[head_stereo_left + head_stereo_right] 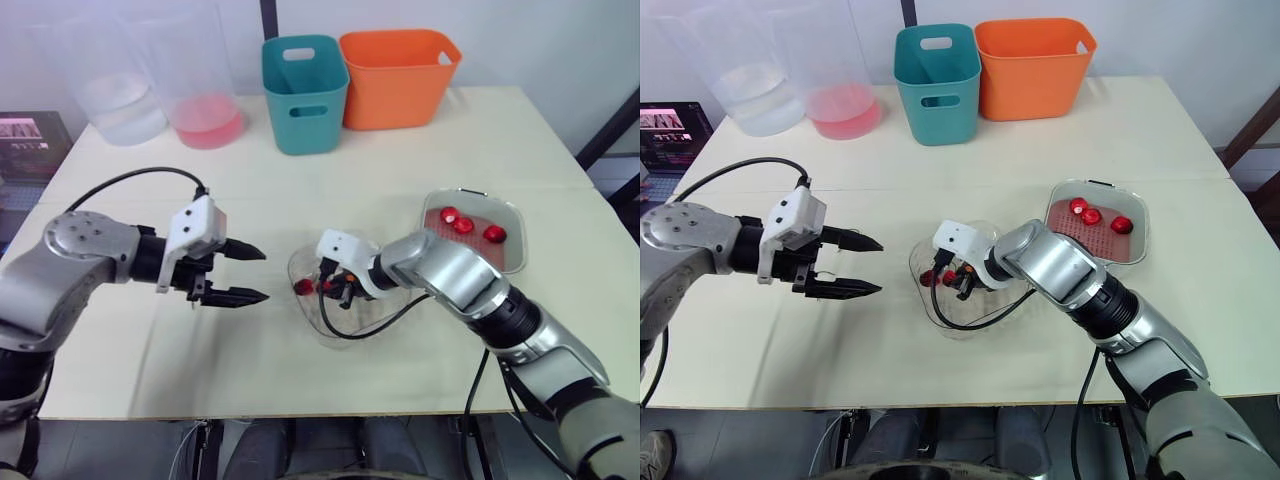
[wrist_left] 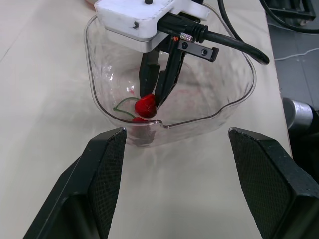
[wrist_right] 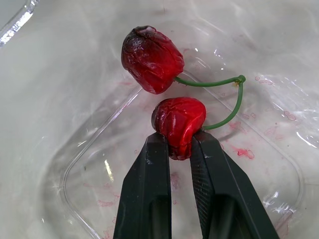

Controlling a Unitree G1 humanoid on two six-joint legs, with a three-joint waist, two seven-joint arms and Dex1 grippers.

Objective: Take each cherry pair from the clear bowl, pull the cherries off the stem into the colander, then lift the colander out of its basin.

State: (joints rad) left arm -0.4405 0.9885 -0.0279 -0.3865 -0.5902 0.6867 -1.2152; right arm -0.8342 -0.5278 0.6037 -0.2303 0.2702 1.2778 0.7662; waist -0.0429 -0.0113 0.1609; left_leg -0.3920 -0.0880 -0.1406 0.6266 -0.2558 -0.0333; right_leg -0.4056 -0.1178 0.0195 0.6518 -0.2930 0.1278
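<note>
Red cherry (image 3: 178,122) is pinched tight in the right pincer (image 3: 177,144), down in the clear bowl (image 2: 234,94). The second cherry (image 3: 152,59) sits just past the tips, stem (image 3: 224,82) attached, facing the wide-open left pincer (image 1: 263,275). The colander (image 1: 512,258) is farther back, to the right.

Cherry pair (image 3: 177,122) in the clear bowl (image 2: 234,94) — 2 wrinkled red fruits, green stem, 1 pinched in the jaws of the right gripper (image 3: 175,142). 3 loose cherries (image 1: 463,225) lie in the colander (image 1: 470,252) — nested in its basin (image 1: 523,225).
</note>
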